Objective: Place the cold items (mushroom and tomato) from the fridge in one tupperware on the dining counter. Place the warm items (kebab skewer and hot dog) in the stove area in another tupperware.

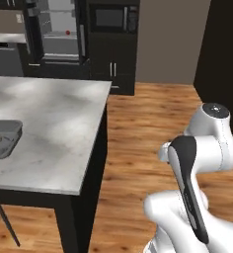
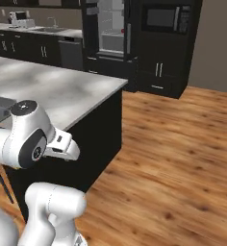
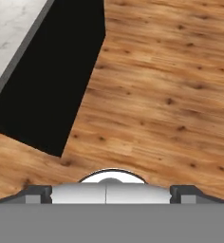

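**One Tupperware Waits on the Table as the Arm Hangs Over Bare Floor**

One dark grey tupperware (image 1: 4,138) sits near the left edge of the marble-topped table (image 1: 54,128), with a small pale item inside it that is too small to name. The white arm is folded low beside the table's dark end panel, over the wooden floor (image 2: 182,158). In the hand view the claw (image 3: 111,192) points down at the planks, its two finger tips (image 3: 38,193) standing wide apart with nothing between them; one corner of the table (image 3: 12,28) and its black side fill the upper left of that view.

Across the room, one fridge (image 2: 111,26) stands open, its lit shelves showing a single small red item (image 1: 67,32), possibly the tomato. One black microwave (image 2: 164,18) is built into the dark cabinets to its right. One dishwasher (image 2: 70,52) sits under the far counter, where a sink tap and a small appliance can be made out. No writing or labels are legible.
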Controlling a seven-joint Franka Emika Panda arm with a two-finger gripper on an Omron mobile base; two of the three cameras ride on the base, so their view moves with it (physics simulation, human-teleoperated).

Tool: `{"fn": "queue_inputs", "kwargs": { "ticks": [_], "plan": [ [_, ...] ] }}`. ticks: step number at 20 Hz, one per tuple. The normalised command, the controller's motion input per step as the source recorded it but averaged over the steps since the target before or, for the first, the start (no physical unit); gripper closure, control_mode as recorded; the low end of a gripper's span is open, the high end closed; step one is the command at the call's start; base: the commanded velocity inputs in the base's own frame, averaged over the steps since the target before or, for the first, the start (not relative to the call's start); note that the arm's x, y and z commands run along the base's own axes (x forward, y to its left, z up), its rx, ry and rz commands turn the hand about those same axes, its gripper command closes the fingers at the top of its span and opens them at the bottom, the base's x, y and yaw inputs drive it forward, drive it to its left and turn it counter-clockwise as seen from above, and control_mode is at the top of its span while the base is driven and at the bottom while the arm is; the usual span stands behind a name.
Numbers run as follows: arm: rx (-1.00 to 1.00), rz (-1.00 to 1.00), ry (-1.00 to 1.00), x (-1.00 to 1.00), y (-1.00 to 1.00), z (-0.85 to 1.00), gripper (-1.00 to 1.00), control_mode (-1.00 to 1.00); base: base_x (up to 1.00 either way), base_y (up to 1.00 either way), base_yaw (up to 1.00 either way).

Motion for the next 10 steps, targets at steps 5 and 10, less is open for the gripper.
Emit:
{"fn": "queue_inputs", "kwargs": {
  "ticks": [5,10],
  "plan": [
    [0.00,0.00,0.00,0.00,0.00,0.00,-1.00,1.00,1.00,-0.15,-0.08],
    [0.00,0.00,0.00,0.00,0.00,0.00,-1.00,1.00,1.00,-0.17,-0.02]
  ]
}}
